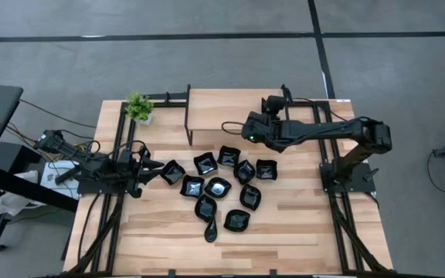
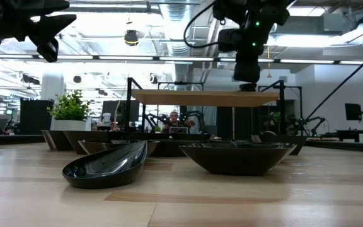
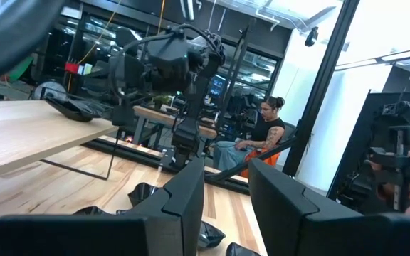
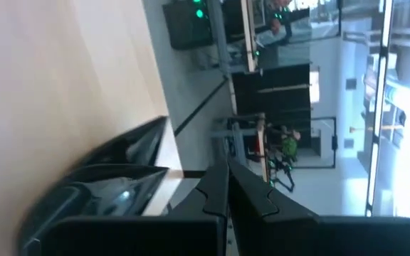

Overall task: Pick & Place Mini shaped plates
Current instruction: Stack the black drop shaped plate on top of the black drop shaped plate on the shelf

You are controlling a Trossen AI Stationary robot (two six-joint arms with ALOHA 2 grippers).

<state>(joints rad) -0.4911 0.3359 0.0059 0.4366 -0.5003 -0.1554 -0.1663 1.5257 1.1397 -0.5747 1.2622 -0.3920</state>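
The jaws on my right gripper (image 1: pixel 247 136) are pressing together with nothing between them, as the right wrist view is showing, while the left gripper (image 1: pixel 151 169) is hanging with its jaws parted and empty, just left of the pile. The mini shaped plates (image 1: pixel 218 188) are sitting clustered mid-counter, many touching or overlapping, with one teardrop plate (image 1: pixel 210 230) lying nearest me.

I am judging the crowding to be the main hazard: coming down on any one dish is likely to nudge its neighbours, and the glossy rims could be slipping out of a shallow pinch. The right gripper is hovering beyond the cluster, over the right end of the raised wooden shelf (image 1: pixel 230 101), whose black frame is limiting a far-side approach. The potted plant (image 1: pixel 138 106) is standing well clear at the far left. The counter (image 1: pixel 300 232) is offering bare wood near me for placing. A seated person (image 3: pixel 260 135) is showing beyond the rig.
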